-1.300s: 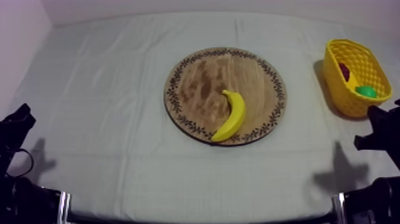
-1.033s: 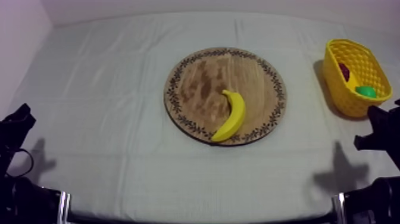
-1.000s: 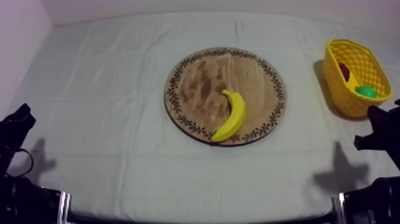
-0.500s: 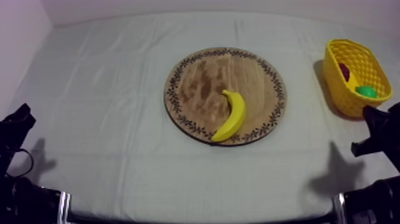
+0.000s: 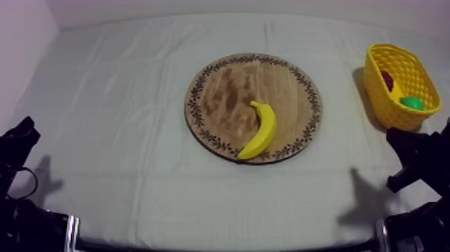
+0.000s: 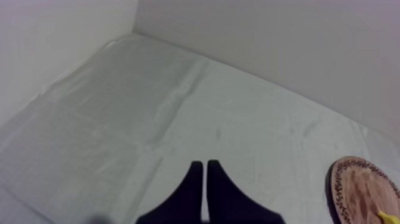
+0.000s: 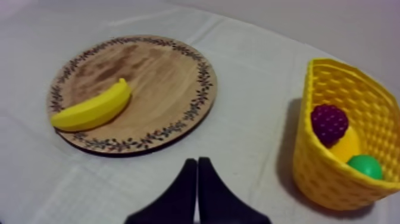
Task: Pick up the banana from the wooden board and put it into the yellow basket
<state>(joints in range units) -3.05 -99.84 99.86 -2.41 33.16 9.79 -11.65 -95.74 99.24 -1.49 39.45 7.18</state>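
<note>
1. Grey-white cloth covers the table [image 5: 120,100], with a pale wall [image 6: 268,47] behind it.
2. Nearest, the left claw [image 6: 203,168] sits low at its own side. Its fingers are pressed together into a wedge, gripping nothing.
3. The right claw [image 7: 197,164] is likewise closed and empty, over bare cloth just in front of the yellow basket [image 7: 321,173].
4. Farther in, the banana [image 5: 261,131] lies on the board's near right part, its lower tip at the patterned rim.
5. Beyond, at the right, the basket holds a green ball [image 7: 365,165] and a dark bumpy fruit [image 7: 329,122].

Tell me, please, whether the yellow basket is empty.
Not empty: the yellow basket holds a purple bunch of grapes, a yellow fruit and a green fruit.
</note>
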